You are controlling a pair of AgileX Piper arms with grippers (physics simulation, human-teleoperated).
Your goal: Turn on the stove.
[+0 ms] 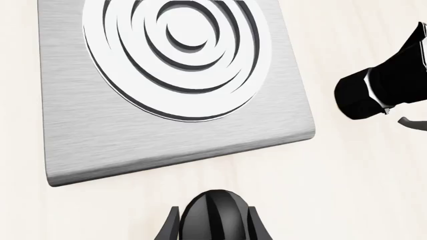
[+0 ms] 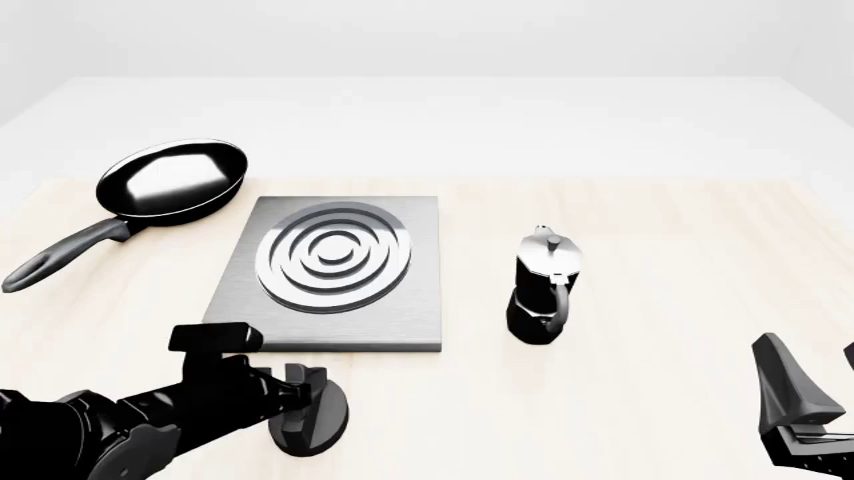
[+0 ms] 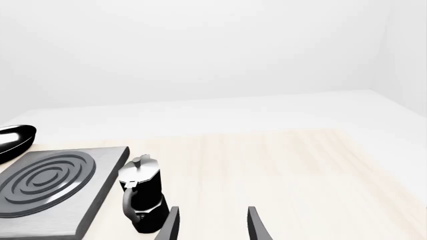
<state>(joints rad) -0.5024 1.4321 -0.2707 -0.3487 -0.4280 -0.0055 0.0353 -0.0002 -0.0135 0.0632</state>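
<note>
At the table's near edge, left of centre, we judge the grasp step in hand: our left hand point(image 2: 310, 408) has its fingers astride the black ridged round knob point(image 2: 314, 420), though contact is unclear; next comes closing and twisting; just beyond lies the flat brushed-grey metal stove point(image 2: 414, 300); our right hand point(image 3: 212, 225), open and empty, is cut off near the right corner.

bright even render light, soft faint shadows, sharp throughout — glare on frying pan point(image 2: 171, 177)
</note>
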